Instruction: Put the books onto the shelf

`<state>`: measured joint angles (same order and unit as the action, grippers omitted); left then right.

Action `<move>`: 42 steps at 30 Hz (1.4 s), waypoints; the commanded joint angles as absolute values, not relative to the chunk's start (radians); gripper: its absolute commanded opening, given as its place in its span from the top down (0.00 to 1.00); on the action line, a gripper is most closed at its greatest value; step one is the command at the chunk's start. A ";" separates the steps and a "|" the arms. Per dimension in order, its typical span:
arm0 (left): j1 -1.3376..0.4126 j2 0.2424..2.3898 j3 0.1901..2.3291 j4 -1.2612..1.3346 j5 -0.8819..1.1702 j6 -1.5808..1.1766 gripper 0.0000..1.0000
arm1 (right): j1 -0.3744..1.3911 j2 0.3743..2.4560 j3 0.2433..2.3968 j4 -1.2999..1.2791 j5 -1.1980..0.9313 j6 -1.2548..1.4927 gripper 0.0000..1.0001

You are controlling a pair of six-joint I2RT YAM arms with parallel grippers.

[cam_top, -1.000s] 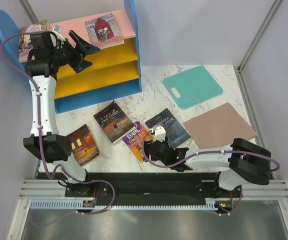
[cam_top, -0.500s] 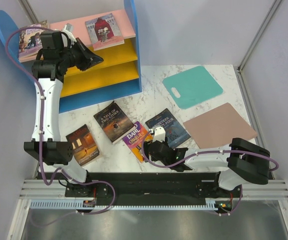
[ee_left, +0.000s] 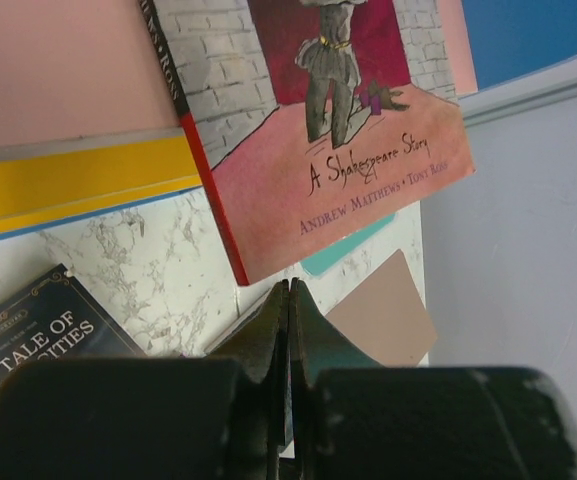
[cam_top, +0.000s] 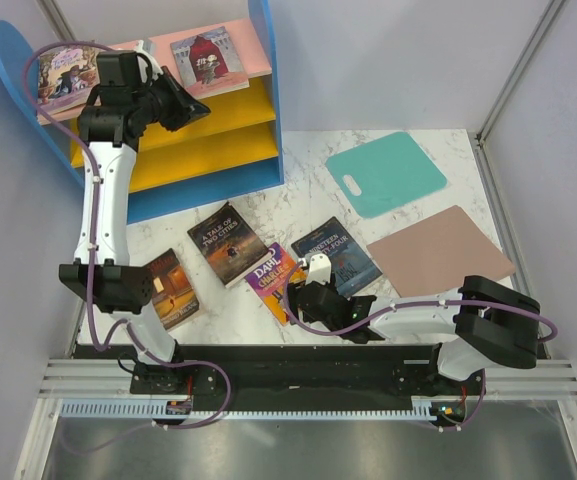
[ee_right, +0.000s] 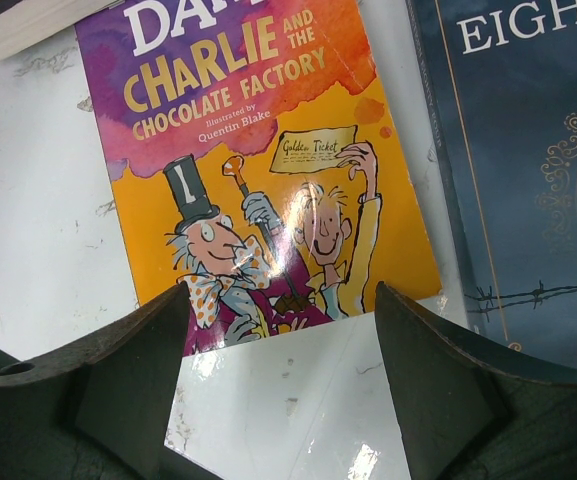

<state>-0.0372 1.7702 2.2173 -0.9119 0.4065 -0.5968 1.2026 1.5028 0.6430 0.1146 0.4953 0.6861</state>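
A dark red Shakespeare book (cam_top: 208,58) (ee_left: 338,130) lies on the pink top board (ee_left: 58,70) of the shelf (cam_top: 268,120). Another colourful book (cam_top: 65,78) lies at the shelf's top left. My left gripper (cam_top: 193,100) (ee_left: 288,285) hangs just in front of the red book's edge, shut with nothing in it. On the table lie a brown-orange book (cam_top: 168,290), "A Tale of Two Cities" (cam_top: 228,243) (ee_left: 38,340), the Dahl book (cam_top: 273,280) (ee_right: 258,150) and "Nineteen Eighty-Four" (cam_top: 336,255) (ee_right: 528,150). My right gripper (cam_top: 303,300) (ee_right: 280,300) stands open at the Dahl book's near edge.
A teal mat (cam_top: 386,173) with a handle hole and a pinkish-brown mat (cam_top: 438,252) lie on the right of the marble table (cam_top: 298,160). Grey walls close in both sides. The yellow lower boards (cam_top: 208,135) sit below my left gripper.
My left gripper has gone from open to shut and stayed near the shelf's top board. The right arm and the books on the table have not moved.
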 commanded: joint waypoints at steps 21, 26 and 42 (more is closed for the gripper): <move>-0.084 1.902 2.433 -0.900 0.301 -0.555 0.98 | 1.207 1.528 0.687 0.107 0.511 0.684 0.18; -0.084 1.919 2.445 -0.891 0.330 -0.563 0.98 | 1.207 1.534 0.693 0.104 0.506 0.683 0.18; -0.172 1.970 2.471 -0.802 0.337 -0.589 0.98 | 1.209 1.522 0.687 0.098 0.508 0.683 0.18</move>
<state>-0.1665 1.9530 2.4302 -0.8745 0.3233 -0.5934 1.2026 1.5295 0.6647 0.1104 0.4953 0.6842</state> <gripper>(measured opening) 0.026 0.819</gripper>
